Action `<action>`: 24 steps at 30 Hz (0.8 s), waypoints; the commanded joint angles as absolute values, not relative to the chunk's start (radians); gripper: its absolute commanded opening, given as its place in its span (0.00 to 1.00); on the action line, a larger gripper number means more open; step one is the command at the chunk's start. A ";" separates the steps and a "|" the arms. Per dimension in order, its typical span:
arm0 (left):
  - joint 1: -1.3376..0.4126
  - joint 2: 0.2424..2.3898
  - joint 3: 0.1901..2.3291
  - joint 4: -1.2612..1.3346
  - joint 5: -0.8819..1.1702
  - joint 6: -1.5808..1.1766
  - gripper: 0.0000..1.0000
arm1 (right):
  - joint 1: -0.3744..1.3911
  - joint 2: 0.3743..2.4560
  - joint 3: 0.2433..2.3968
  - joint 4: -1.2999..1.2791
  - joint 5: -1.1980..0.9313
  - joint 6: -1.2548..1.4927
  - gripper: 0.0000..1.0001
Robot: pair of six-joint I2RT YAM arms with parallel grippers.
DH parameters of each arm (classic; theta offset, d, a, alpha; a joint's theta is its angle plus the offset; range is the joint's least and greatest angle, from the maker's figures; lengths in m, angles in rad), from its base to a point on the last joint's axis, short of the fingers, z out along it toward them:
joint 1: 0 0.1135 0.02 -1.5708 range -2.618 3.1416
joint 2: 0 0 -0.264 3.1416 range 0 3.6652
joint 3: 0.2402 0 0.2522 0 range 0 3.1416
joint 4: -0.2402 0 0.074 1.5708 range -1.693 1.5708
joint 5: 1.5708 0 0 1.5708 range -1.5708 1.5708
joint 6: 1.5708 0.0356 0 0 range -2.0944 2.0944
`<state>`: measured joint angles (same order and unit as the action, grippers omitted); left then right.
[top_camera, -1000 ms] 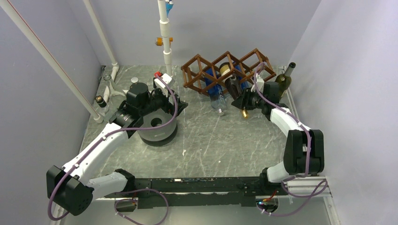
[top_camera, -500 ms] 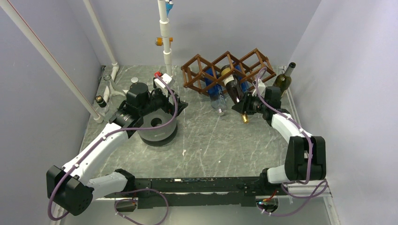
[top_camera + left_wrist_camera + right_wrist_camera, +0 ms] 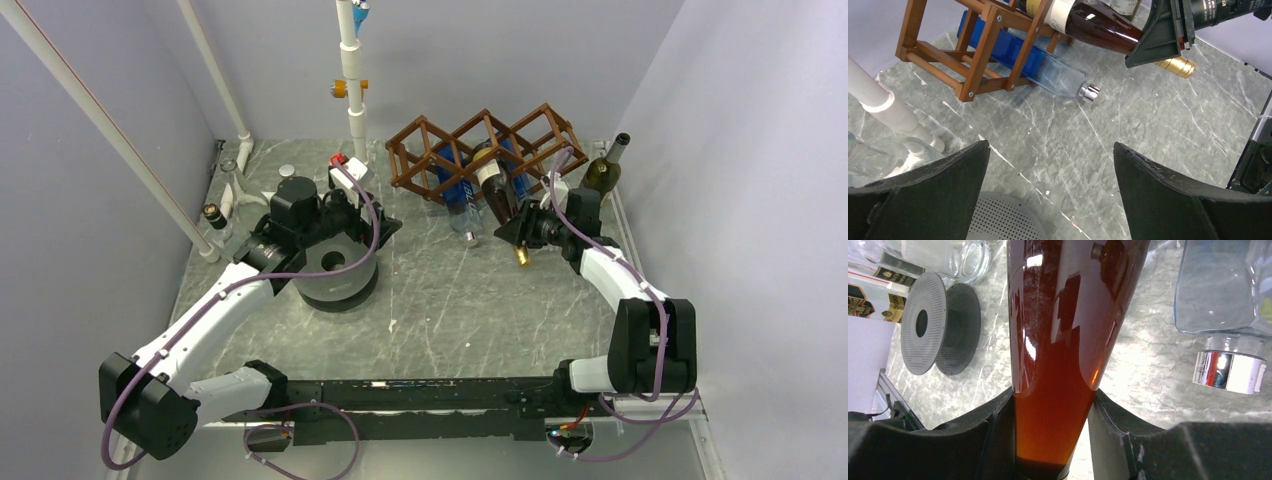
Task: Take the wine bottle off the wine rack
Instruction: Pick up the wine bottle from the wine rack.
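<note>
The brown wooden wine rack (image 3: 430, 150) stands at the back of the table; it also shows in the left wrist view (image 3: 978, 55). A dark amber wine bottle (image 3: 497, 195) with a white label and gold cap sticks out of a middle cell, neck toward the front. My right gripper (image 3: 517, 228) is shut on the bottle's neck (image 3: 1053, 405), both fingers pressed against the glass. My left gripper (image 3: 1050, 155) is open and empty, hovering over a grey perforated disc (image 3: 335, 268) at the left.
A blue bottle with a clear neck and silver cap (image 3: 462, 212) lies in the rack's lower cell beside the wine bottle. A green bottle (image 3: 604, 170) stands at the right wall. White pipes (image 3: 350, 90) and small glass items (image 3: 232, 190) stand at the back left.
My right gripper has drawn the wine bottle a little farther out of the rack, toward the front. The left arm has not moved.
</note>
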<state>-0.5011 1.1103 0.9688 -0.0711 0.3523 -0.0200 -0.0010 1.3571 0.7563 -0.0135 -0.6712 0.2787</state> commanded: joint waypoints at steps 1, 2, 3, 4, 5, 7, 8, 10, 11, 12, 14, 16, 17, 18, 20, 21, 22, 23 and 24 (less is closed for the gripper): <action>-0.508 1.117 0.958 -0.010 0.413 -0.053 1.00 | -0.024 1.294 0.767 0.075 -0.776 0.297 0.00; -0.508 1.121 0.956 -0.008 0.433 -0.075 1.00 | -0.024 1.293 0.765 0.073 -0.777 0.296 0.00; -0.508 1.127 0.953 0.028 0.472 -0.112 0.99 | -0.024 1.291 0.764 0.071 -0.778 0.296 0.00; -0.508 1.134 0.951 0.051 0.508 -0.143 0.99 | -0.025 1.289 0.763 0.069 -0.779 0.297 0.00; -0.508 1.144 0.944 0.079 0.539 -0.185 1.00 | -0.026 1.287 0.760 0.070 -0.781 0.299 0.00; -0.508 1.180 0.930 0.171 0.595 -0.302 0.99 | -0.026 1.280 0.754 0.074 -0.789 0.302 0.00; -0.508 1.203 0.928 0.203 0.612 -0.366 0.99 | -0.025 1.277 0.751 0.074 -0.791 0.301 0.00; -0.509 1.250 0.939 0.255 0.654 -0.526 0.99 | -0.026 1.273 0.740 0.079 -0.793 0.298 0.00; -0.511 1.274 0.947 0.279 0.663 -0.592 0.99 | -0.026 1.273 0.731 0.085 -0.795 0.299 0.00; -0.517 1.291 0.959 0.293 0.657 -0.643 0.99 | -0.026 1.272 0.715 0.094 -0.800 0.300 0.00; -0.539 1.316 0.976 0.299 0.604 -0.706 1.00 | -0.026 1.267 0.692 0.130 -0.806 0.311 0.00; -0.573 1.344 1.002 0.284 0.527 -0.753 1.00 | -0.026 1.265 0.696 0.144 -0.807 0.317 0.00; -0.589 1.361 1.016 0.277 0.487 -0.781 0.99 | -0.027 1.266 0.704 0.143 -0.809 0.317 0.00; -0.605 1.383 1.031 0.271 0.450 -0.816 1.00 | -0.028 1.266 0.709 0.140 -0.812 0.317 0.00; -0.635 1.437 1.074 0.251 0.387 -0.875 1.00 | -0.027 1.262 0.706 0.142 -0.819 0.322 0.00; -0.650 1.466 1.103 0.234 0.362 -0.900 0.99 | -0.028 1.261 0.702 0.145 -0.822 0.320 0.00; -0.663 1.498 1.137 0.214 0.338 -0.917 1.00 | -0.026 1.258 0.701 0.146 -0.822 0.316 0.00; -0.676 1.530 1.168 0.196 0.319 -0.936 1.00 | -0.027 1.258 0.701 0.144 -0.823 0.311 0.00; -0.685 1.566 1.202 0.178 0.303 -0.950 0.99 | -0.028 1.259 0.703 0.134 -0.823 0.306 0.00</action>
<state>-0.6460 1.4754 1.0737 0.1963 0.4267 -0.8101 -0.0265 1.3182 0.6781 0.0135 -0.7425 0.3061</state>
